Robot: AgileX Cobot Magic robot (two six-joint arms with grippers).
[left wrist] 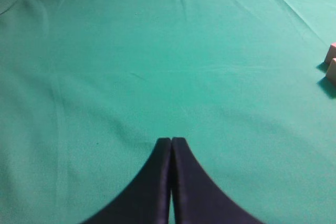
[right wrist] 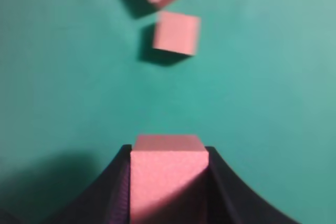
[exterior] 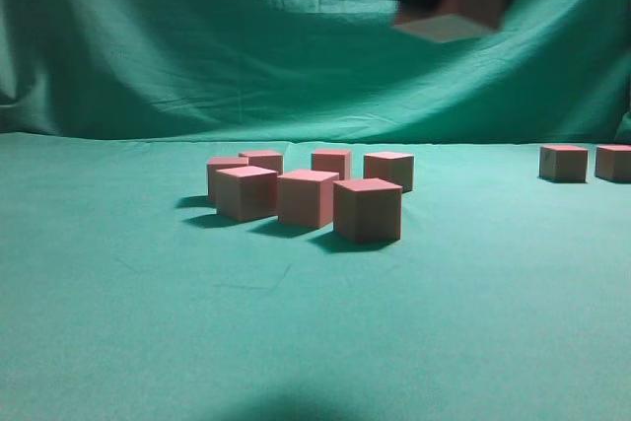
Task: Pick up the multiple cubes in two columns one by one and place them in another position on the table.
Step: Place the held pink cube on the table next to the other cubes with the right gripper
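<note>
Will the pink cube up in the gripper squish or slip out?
Probably neither. The cube keeps sharp, straight edges between the right gripper fingers, so it looks stiff. Its matte faces likely grip well. Flat sides shouldn't roll.

You are looking at dim, soft pictures, with the cubes (exterior: 367, 210) throwing shadows leftward and the right wrist view blurring.

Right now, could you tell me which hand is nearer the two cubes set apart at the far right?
Right. The right hand, shut on a cube, hovers nearer those two cubes; the left hand is well off to their side.
</note>
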